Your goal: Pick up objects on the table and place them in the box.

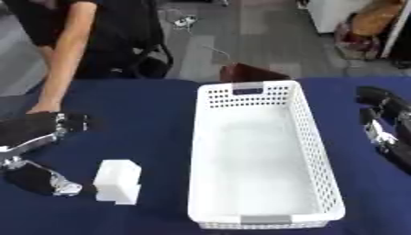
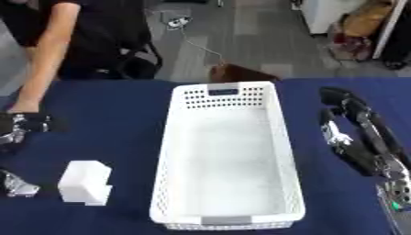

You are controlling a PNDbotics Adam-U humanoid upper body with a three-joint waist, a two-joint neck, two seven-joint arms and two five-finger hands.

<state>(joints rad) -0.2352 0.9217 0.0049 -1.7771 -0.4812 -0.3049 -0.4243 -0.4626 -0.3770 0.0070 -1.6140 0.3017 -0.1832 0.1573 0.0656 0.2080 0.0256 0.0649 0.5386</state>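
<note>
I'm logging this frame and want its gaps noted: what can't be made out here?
- Left hand: cut by the left edge in both views; finger pose unclear.
- Right hand: cut by the right edge in the left eye view.
- White block: blurred, so what it is stays unclear.
- Basket: floor blurred.

A dark blue cloth covers the desk [image 1: 160, 128]. Beyond its far edge lies a grey floor [image 1: 257, 36] of large tiles, with a pale cable [image 2: 189, 39] trailing across it. A white cabinet [image 1: 337, 13] stands at the far right, with brown and reddish bags [image 1: 365, 27] beside it. A dark red-brown object [image 1: 249, 72] sits just behind the desk edge. The light is even.
</note>
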